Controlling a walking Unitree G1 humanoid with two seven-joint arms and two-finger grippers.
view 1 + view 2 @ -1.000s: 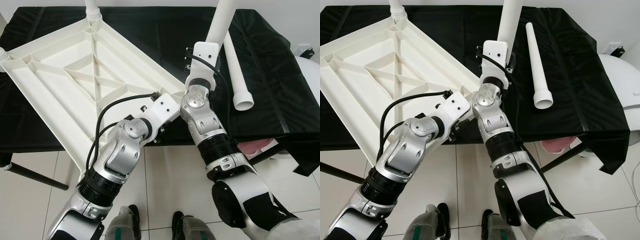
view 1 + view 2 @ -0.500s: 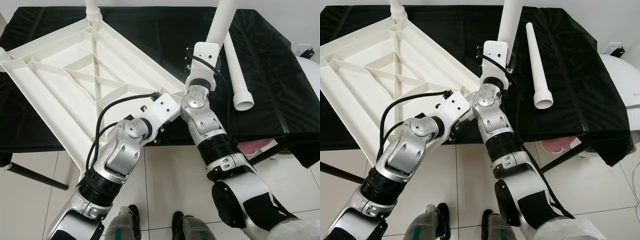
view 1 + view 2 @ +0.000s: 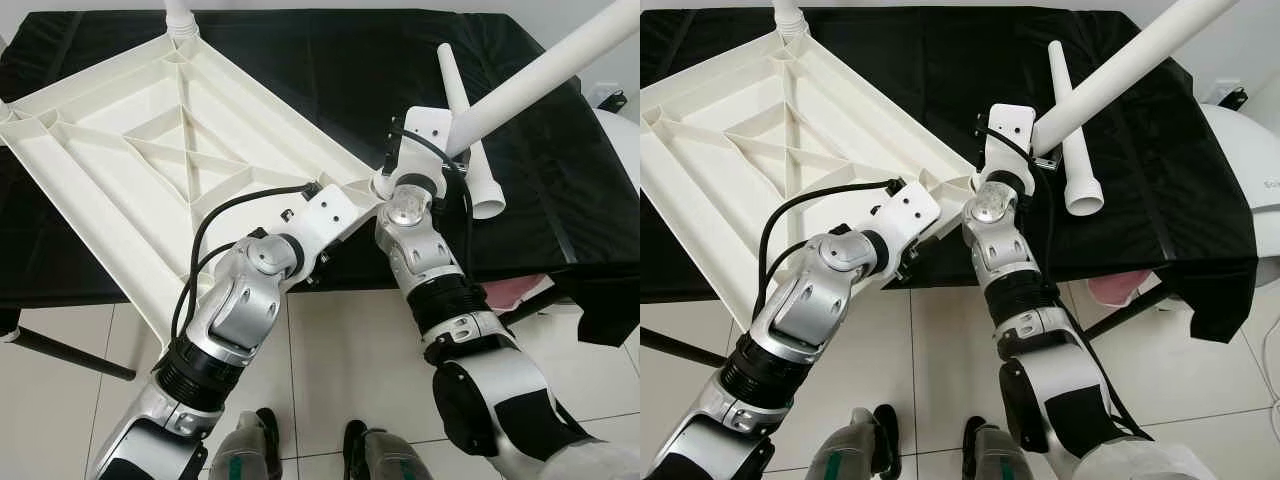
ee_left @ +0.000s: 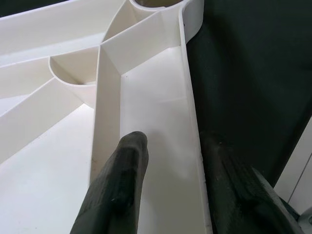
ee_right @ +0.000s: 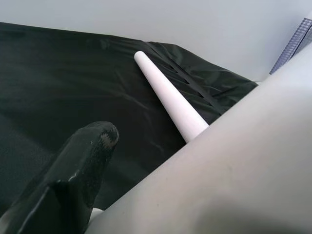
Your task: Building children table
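A white ribbed tabletop (image 3: pixel 150 150) lies upside down on the black-clothed table (image 3: pixel 300 60). My left gripper (image 4: pixel 170 165) is open astride its rim wall near the corner socket (image 4: pixel 156 4), one finger (image 4: pixel 122 185) inside the rim and one outside. My right gripper (image 3: pixel 455 125) is shut on a white table leg (image 3: pixel 540 70), which slants up to the far right above that corner. Its lower end is hidden behind my wrist. A loose leg (image 3: pixel 484 185) lies on the cloth just beyond. Another leg (image 3: pixel 180 15) stands in the far corner socket.
The tabletop's near edge overhangs the table's front over the tiled floor (image 3: pixel 60 420). A white rounded appliance (image 3: pixel 1250 150) stands at the right, with a pink object (image 3: pixel 1120 285) under the cloth's edge. A black table strut (image 3: pixel 60 355) slants at the lower left.
The held leg has swung from nearly upright to slanting far right, and my right wrist has shifted right with it. The left gripper stays open astride the rim.
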